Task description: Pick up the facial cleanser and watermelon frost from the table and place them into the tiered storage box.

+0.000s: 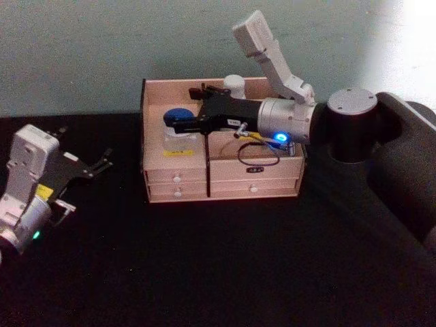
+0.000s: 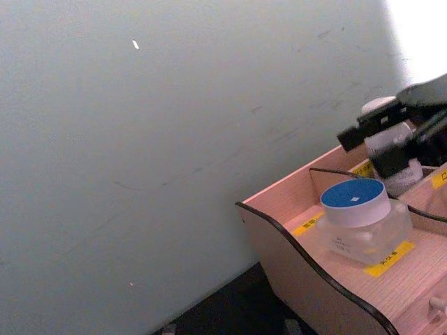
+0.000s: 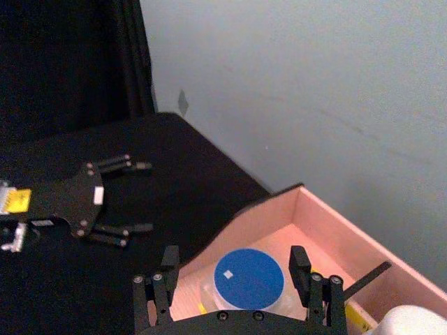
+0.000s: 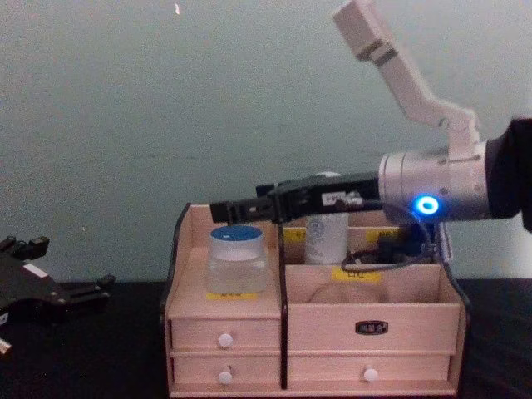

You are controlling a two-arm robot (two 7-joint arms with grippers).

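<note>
The watermelon frost (image 1: 179,129) sits in the left compartment of the tiered storage box (image 1: 221,178), blue lid up, resting on the shelf above the small drawers. The facial cleanser (image 4: 326,234) stands upright in the far compartment, right of the jar. Both look to be in the box, so the job now reads as a clean getaway.

The right gripper (image 3: 232,273) hovers just above the jar's lid, fingers spread wide to either side of it — nothing clamped, and in the chest view they sit a touch above the lid's rim. To finish well, I'd say lift straight up first, keeping the fingers parted so neither pad drags the lid sideways, and only then draw back to the right. The arm reaches across in front of the cleanser — swing low or early and it could tip that slim bottle.

The left gripper (image 1: 85,167) waits over the dark table (image 1: 218,272) well left of the box, fingers apart and holding nothing.
</note>
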